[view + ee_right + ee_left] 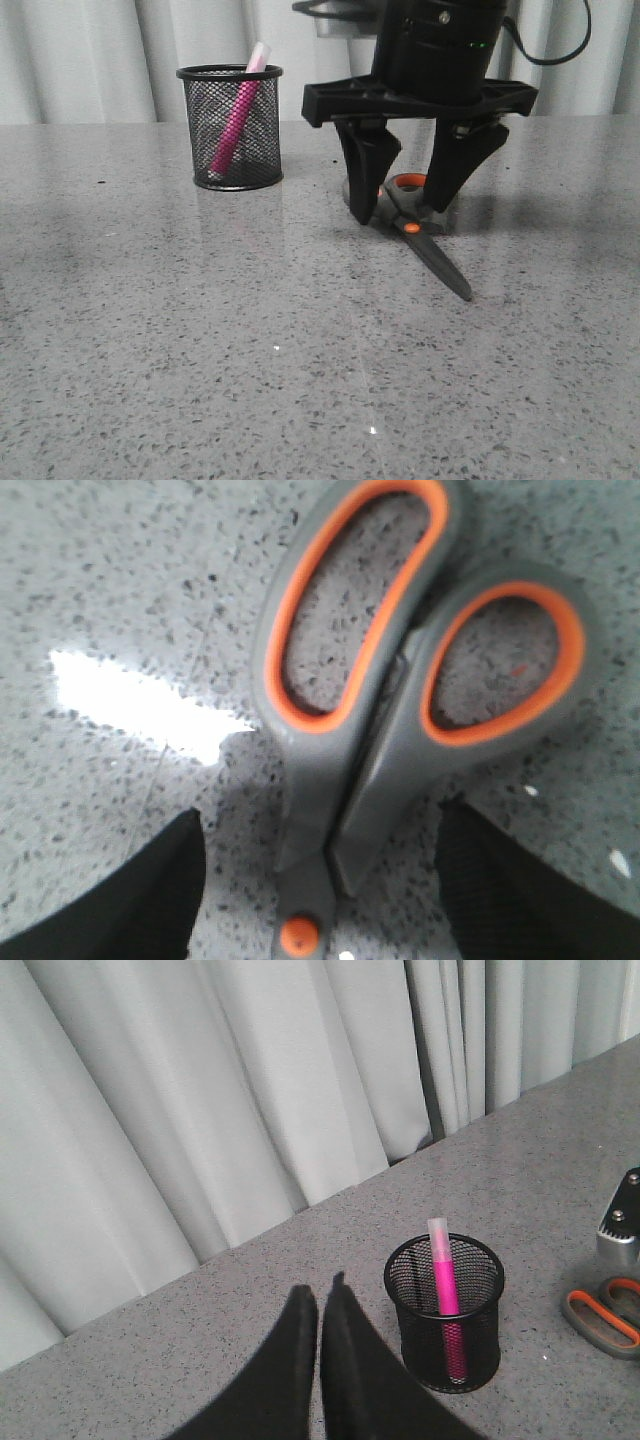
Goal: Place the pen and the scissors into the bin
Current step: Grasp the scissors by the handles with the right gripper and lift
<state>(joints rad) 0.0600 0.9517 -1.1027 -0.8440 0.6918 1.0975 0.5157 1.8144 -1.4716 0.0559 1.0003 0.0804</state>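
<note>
The black mesh bin (264, 140) stands upright at the back left of the table, with the pink pen (237, 122) leaning inside it, whitish cap up. The scissors (440, 262) lie flat on the table to its right, blades pointing toward the front. My right gripper (400, 210) is open and lowered over the scissors' handles, one finger on each side. The right wrist view shows the scissors (350, 730) between the fingers (130, 910), with gaps on both sides. My left gripper (318, 1292) is shut and empty, above the table beside the bin (480, 1345) and pen (444, 1285).
Grey speckled tabletop (200, 350) with a pale curtain (90, 50) behind it. In the left wrist view an orange-lined scissor handle (585, 1312) and a metal part of the right arm (620, 1225) show at the edge.
</note>
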